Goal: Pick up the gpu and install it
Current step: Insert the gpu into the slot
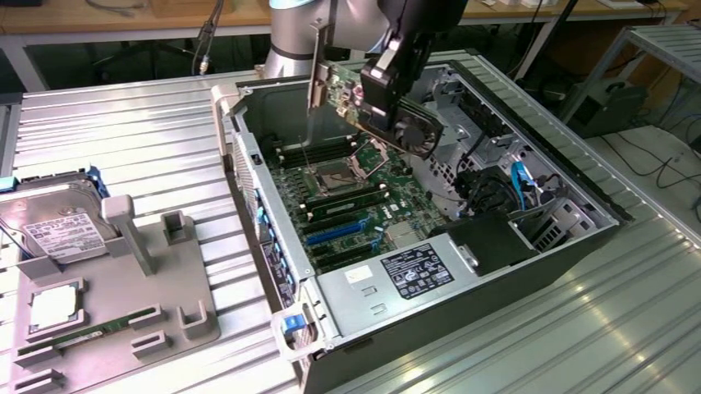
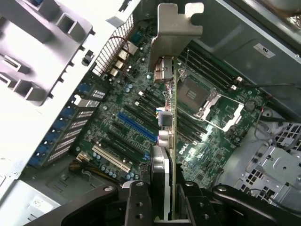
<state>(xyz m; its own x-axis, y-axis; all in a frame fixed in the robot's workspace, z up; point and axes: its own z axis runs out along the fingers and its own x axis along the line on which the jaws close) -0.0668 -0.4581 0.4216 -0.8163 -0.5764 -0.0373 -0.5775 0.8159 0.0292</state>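
Observation:
My gripper is shut on the gpu, a green card with a round black fan and a long silver end bracket. I hold it in the air, tilted, above the open computer case and over the far part of the green motherboard. In the wrist view the gpu is seen edge-on between my gripper's black fingers, its bracket pointing away. Below it lie the motherboard, the blue slot and the processor socket.
A silver hard drive with a white label and a thin green RAM stick rest on a grey fixture at the exterior view's left. Inside the case sit a silver power supply, drive cages and cables.

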